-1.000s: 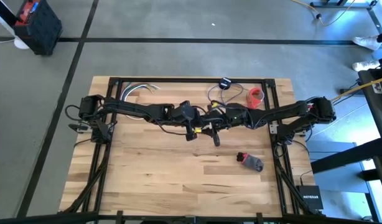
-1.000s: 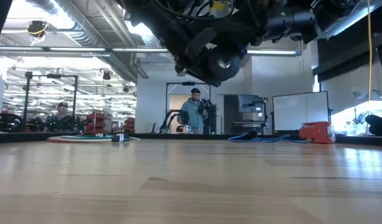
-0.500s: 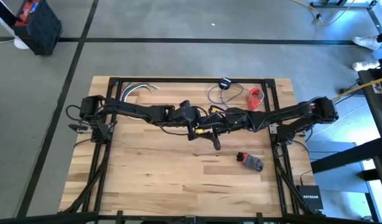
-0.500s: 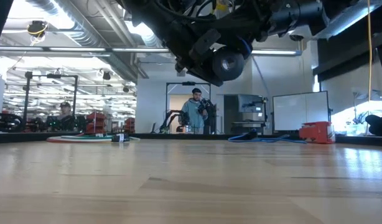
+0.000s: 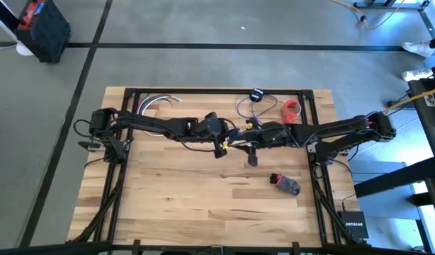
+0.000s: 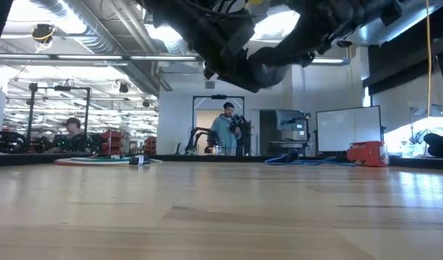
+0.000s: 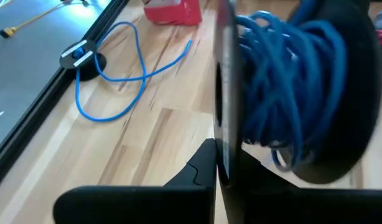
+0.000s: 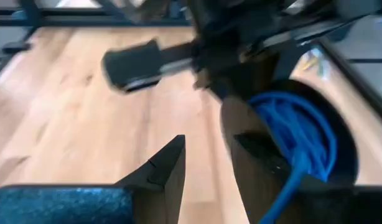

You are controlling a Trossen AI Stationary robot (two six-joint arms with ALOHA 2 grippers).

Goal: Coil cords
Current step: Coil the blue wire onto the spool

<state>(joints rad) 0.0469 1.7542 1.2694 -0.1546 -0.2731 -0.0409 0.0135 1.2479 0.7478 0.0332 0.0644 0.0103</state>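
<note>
A thin blue cord is partly wound on a black spool (image 7: 290, 93), which hangs over the table's middle (image 5: 234, 133). Another blue cord lies in a loose loop (image 7: 110, 87) on the far part of the table (image 5: 249, 108) and ends in a small round black disc (image 7: 79, 56). My left gripper (image 7: 219, 152) is shut on the spool. My right gripper (image 8: 206, 149) faces it from the table's right side (image 5: 246, 136). It is open, with bare wood showing between its fingers and the spool's cord (image 8: 303, 130) just beside one finger. My left gripper pinches one thin flange of the spool (image 7: 223, 124) at its rim between its two fingers. It comes from the table's left, slanting down. The spool is lifted clear of the table with the flange edge-on to the wrist. My right gripper has a strand of cord (image 8: 290, 186) running along the outer side of one finger (image 8: 259, 168); whether they touch I cannot tell.
A red object (image 5: 293, 110) sits at the far right beside the cord loop. A grey and red item (image 5: 285, 184) lies right of centre toward the near side, and pale cables (image 5: 157, 101) lie far left. A black rail (image 5: 217, 91) frames the table. People stand in the room beyond (image 6: 226, 130).
My right gripper has drawn back a little toward the table's right edge and sunk slightly, with its fingers tipping up toward level. The spool stays lifted in my left gripper.
</note>
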